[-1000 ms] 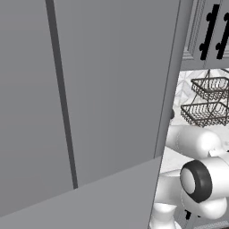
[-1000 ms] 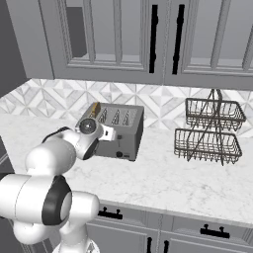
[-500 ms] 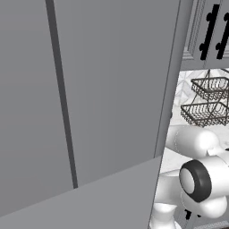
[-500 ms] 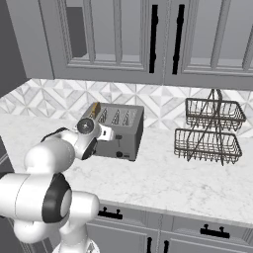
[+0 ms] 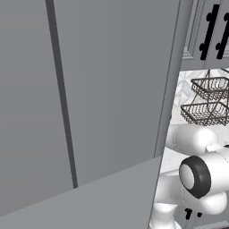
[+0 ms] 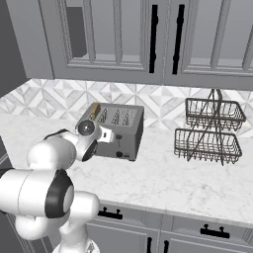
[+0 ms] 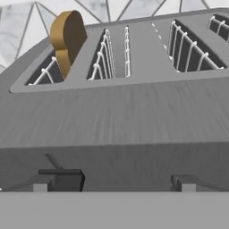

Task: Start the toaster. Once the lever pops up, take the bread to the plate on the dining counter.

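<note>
Toaster (image 6: 118, 131) unlabelled, bread (image 7: 67, 38) in end slot, claw (image 7: 114, 185) spread apart beside it.

Most of the frame is taken up by a tall grey cabinet side (image 5: 89, 98), crossed by a dark vertical seam. At upper right, cabinet doors with black handles (image 5: 206, 33) are seen. Below them a two-tier wire basket (image 5: 208, 100) is set against the patterned backsplash. The white arm (image 5: 201, 172) is seen at lower right.
</note>
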